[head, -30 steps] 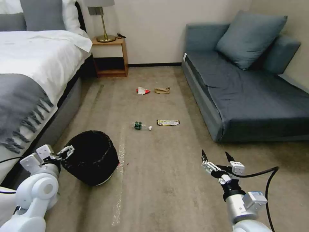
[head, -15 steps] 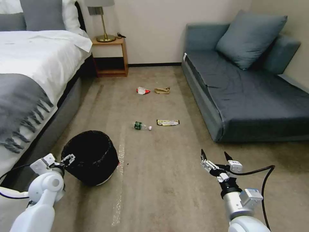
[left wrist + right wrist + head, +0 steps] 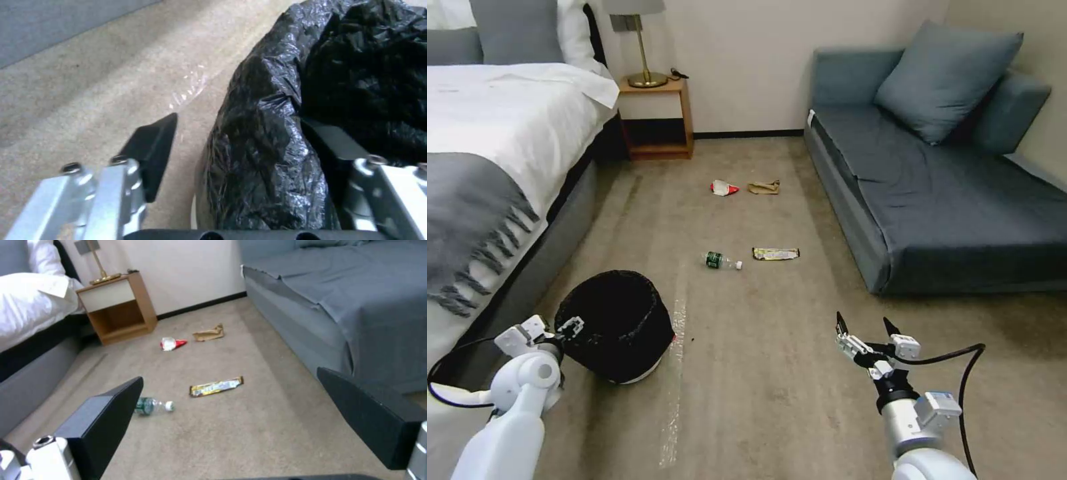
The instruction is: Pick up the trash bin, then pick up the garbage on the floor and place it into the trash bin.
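Observation:
The trash bin (image 3: 616, 323), lined with a black bag (image 3: 276, 140), stands on the carpet at the lower left. My left gripper (image 3: 564, 330) is open at the bin's near left rim; one finger (image 3: 151, 156) is outside the wall and the other (image 3: 338, 143) inside. The garbage lies farther ahead: a clear bottle (image 3: 720, 261) (image 3: 153, 405), a gold wrapper (image 3: 775, 253) (image 3: 217, 386), a red-and-white packet (image 3: 723, 188) (image 3: 172, 343) and a tan paper bag (image 3: 764, 187) (image 3: 209, 334). My right gripper (image 3: 864, 327) hangs open and empty above the carpet at lower right.
A bed (image 3: 494, 147) runs along the left. A blue sofa (image 3: 947, 193) runs along the right. A wooden nightstand (image 3: 657, 117) with a lamp stands at the far wall. A strip of clear tape (image 3: 672, 373) lies on the carpet beside the bin.
My left arm has dropped and brought its gripper down onto the bin's rim. The right gripper has drifted a little left and back. The bin and litter stay put.

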Controlling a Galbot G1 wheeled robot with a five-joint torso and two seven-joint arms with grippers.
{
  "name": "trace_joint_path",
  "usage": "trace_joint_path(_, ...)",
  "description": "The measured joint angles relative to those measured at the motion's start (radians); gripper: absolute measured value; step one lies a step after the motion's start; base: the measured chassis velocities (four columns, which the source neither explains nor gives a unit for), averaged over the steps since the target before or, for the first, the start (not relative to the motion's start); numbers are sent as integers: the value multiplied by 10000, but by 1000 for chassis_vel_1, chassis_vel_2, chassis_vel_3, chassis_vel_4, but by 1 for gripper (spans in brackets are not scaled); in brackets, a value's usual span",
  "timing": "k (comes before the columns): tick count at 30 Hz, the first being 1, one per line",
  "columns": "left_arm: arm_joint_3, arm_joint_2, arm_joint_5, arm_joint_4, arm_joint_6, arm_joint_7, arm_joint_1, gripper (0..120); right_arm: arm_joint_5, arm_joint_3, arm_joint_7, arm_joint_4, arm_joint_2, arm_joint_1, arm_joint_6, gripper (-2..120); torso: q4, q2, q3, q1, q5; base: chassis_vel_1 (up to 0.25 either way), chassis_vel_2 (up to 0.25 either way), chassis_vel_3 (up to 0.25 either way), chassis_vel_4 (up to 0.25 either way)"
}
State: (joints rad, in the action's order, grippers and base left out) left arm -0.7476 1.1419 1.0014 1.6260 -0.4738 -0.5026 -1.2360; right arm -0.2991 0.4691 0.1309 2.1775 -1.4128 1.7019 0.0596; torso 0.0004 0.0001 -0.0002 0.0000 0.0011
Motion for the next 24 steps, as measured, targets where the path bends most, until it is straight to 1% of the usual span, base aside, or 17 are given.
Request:
trace_joint_path(2,-19,14,-41,-42,-29,288,-18,54,-46,0,5,-2,23,-23,15,100,1,0,0,0,-1,0,0,0,0)
trace_joint_path(4,-54,28,-41,-103,-61,577,-32,46,-89,1,7,-3,52,-23,36,100,2,0,0,0,-1,0,0,0,0)
trace_joint_path(5,-54,28,-41,-103,-61,577,-32,46,-89,1,7,-3,52,-23,36,100,2,0,0,0,-1,0,0,0,0)
trace_joint_path(7,-77,48,4,-213,-111,769,-25,34,-100,-14,10,-5,71,-4,61,100,2,0,-1,0,3,0,0,0,0)
trace_joint_path(8,-77,48,4,-213,-111,769,-25,34,-100,-14,10,-5,71,-4,61,100,2,0,-1,0,3,0,0,0,0)
trace_joint_path(9,-80,60,16,-257,-112,815,-22,31,-105,-22,10,-5,74,6,71,100,2,1,-2,0,4,0,0,0,0)
trace_joint_path(12,-95,111,20,-302,-111,881,-42,18,-133,-24,11,10,104,44,111,100,0,1,-2,-1,2,0,0,0,0)
trace_joint_path(13,-95,111,20,-302,-111,881,-42,18,-133,-24,11,10,104,44,111,100,0,1,-2,-1,2,0,0,0,0)
trace_joint_path(15,-114,134,9,-282,-62,910,-108,8,-155,-14,10,31,131,74,113,100,-5,2,-2,-1,1,0,0,0,0)
trace_joint_path(17,-149,169,-46,-205,-5,935,-209,7,-172,12,11,84,170,129,111,100,-5,2,-1,-1,-2,0,0,0,0)
trace_joint_path(24,-245,248,-271,11,222,957,-469,7,-228,28,-17,247,208,302,104,100,-6,0,1,0,-15,0,0,0,0)
